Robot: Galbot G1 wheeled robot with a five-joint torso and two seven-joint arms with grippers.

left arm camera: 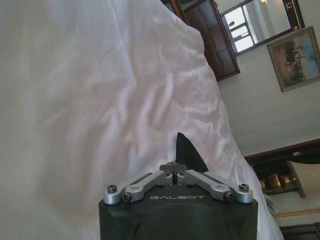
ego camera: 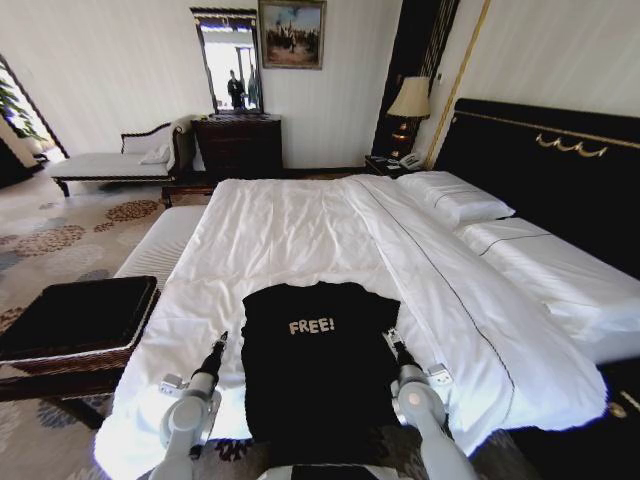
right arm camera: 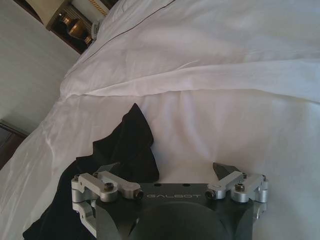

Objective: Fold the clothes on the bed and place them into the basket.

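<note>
Lying flat on your rumpled white bed [ego camera: 300,225]: a soft black shirt [ego camera: 318,370], "FREE!" upward.
Your left gripper [ego camera: 222,338] is closed and empty beside the shirt; your right gripper [ego camera: 390,338] gapes wide beside a sleeve. Square black basket [ego camera: 75,312] sits left.

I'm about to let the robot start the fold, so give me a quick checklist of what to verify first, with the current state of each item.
1. T-shirt spread flat on the bed, lettering up: ok.
2. Left gripper shut on the shirt's edge: not ok, shut but empty, left of the shirt.
3. Right gripper gripping the shirt: not ok, open, with the sleeve lying beside one finger.
4. Both grippers level at the shirt's two sides: ok.
5. Basket beside the bed on the robot's left, nothing seen in it: ok.
6. Shirt's lower hem reaching the bed edge: cannot tell.
</note>
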